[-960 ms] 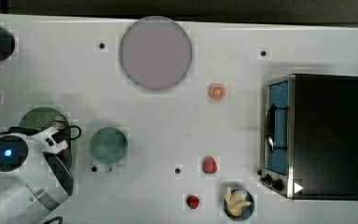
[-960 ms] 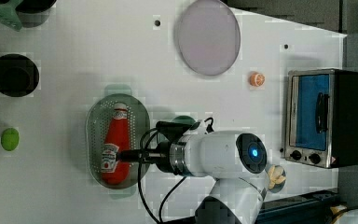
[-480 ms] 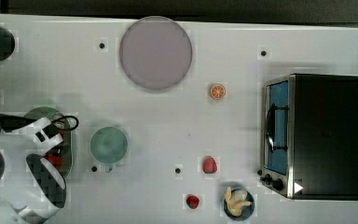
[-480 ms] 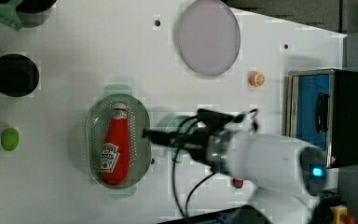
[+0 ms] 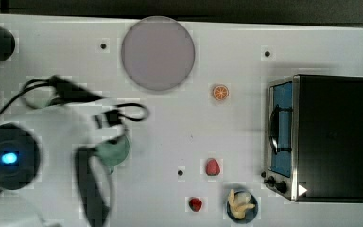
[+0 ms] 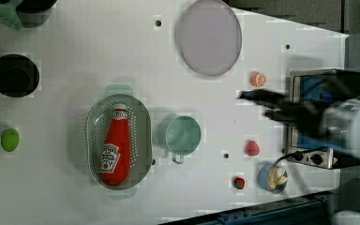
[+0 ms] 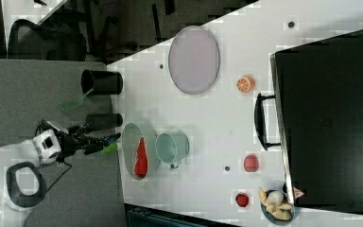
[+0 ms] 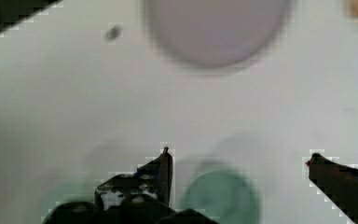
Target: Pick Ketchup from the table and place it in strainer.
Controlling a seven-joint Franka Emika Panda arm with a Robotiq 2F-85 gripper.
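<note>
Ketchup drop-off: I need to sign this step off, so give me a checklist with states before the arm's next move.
1. Ketchup lies inside the strainer: ok.
2. Bottle fully within the rim, cap toward the left view's top: ok.
3. Gripper open and empty, fingers apart: ok.
4. Gripper clear of the strainer, above the table: ok.
5. Strainer sits flat and apart from the green cup: ok.
6. Ketchup settled without rolling: ok.
</note>
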